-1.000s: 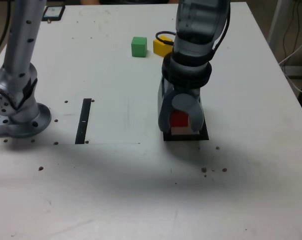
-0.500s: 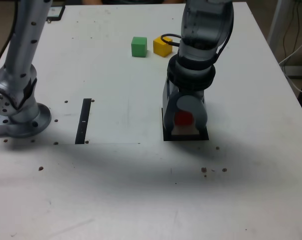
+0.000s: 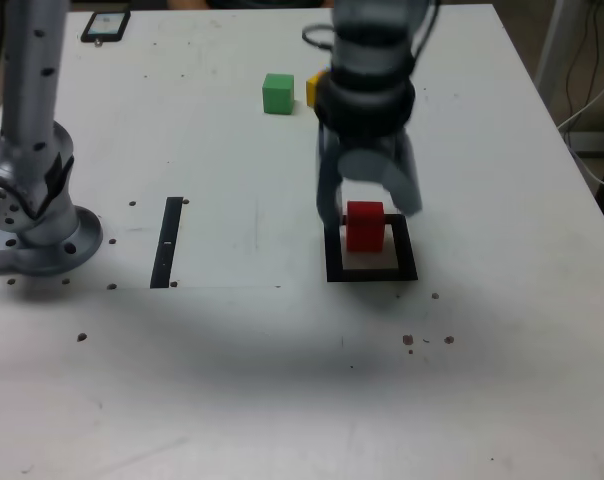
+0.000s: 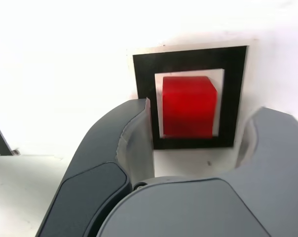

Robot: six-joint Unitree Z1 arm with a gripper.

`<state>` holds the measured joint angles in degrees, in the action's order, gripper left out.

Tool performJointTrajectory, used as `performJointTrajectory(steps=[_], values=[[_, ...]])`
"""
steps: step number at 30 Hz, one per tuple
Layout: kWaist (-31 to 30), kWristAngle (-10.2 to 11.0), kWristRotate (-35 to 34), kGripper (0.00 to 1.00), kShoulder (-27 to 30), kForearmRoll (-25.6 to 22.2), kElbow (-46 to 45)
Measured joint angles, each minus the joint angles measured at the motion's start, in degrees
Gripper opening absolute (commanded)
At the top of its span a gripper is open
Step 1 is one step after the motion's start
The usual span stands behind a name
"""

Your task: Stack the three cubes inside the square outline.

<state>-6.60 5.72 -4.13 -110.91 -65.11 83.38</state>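
The red cube (image 3: 364,228) (image 4: 188,106) stands on the white centre of the square outline (image 3: 372,272) (image 4: 144,98), touching nothing else. My gripper (image 3: 370,205) hangs just above and behind it, open, its grey fingers (image 4: 131,133) spread wider than the cube and holding nothing. The green cube (image 3: 277,93) sits far back on the table. Beside it, toward the exterior view's right, only a sliver of the yellow cube (image 3: 312,88) shows from behind my arm.
A thin black strip (image 3: 168,242) lies at the exterior view's left of the outline. The arm's base (image 3: 37,215) stands at the far left. A small dark device (image 3: 105,25) rests at the back left corner. Cables (image 3: 592,90) hang beyond the table's right edge.
The gripper was shut on the red cube inside the outline. It has opened, risen and drawn back, leaving the cube standing alone in the square.
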Motion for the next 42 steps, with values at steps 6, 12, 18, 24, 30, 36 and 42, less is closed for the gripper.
performJointTrajectory(steps=[6,12,18,24,30,36,42], values=[[2.03,1.58,8.82,0.99,3.74,-5.55,4.94],[10.95,2.16,18.47,0.99,6.79,-9.33,7.17],[21.80,0.64,23.17,0.99,7.95,-11.65,10.55],[32.03,-0.49,19.82,1.00,4.92,-13.23,12.63],[32.91,0.03,12.56,1.00,3.30,-14.56,15.19],[33.77,0.31,5.88,1.00,2.58,-14.57,13.60],[35.58,0.18,1.63,1.00,0.55,-13.38,12.63]])
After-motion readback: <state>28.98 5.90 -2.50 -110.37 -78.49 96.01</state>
